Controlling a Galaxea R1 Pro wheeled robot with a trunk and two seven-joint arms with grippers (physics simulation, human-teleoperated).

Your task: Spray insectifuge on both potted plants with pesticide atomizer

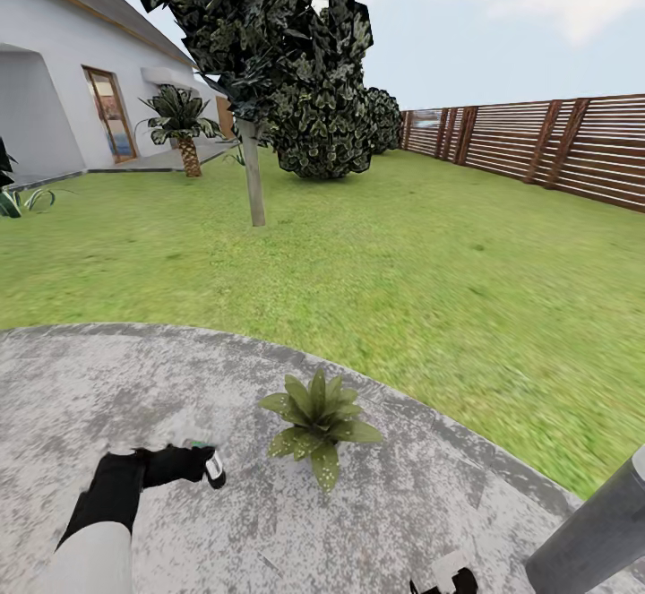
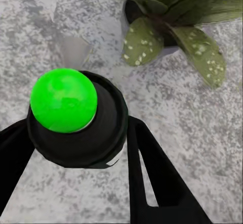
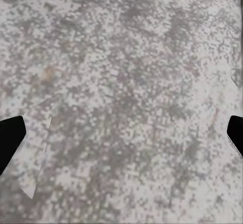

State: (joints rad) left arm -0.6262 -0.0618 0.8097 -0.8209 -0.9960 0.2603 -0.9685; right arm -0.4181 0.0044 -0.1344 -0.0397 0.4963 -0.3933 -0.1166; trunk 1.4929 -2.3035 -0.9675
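Holding the pesticide atomizer (image 2: 76, 120) clenched in my left claw (image 1: 202, 462) just beside the potted plant (image 1: 318, 417) on the patio (image 1: 81, 388); right claw (image 3: 121, 133) released; off-aim nozzle risks partial leaf coverage.

We see a white house (image 1: 54, 83) with a brown-framed door (image 1: 111, 115) at the far left, a small trunked palm (image 1: 182, 125) near it, a thin-trunked tree (image 1: 253, 83) with dark foliage on the grass, rounded dark bushes (image 1: 333, 133) behind, and a grey post (image 1: 596, 531) close at lower right
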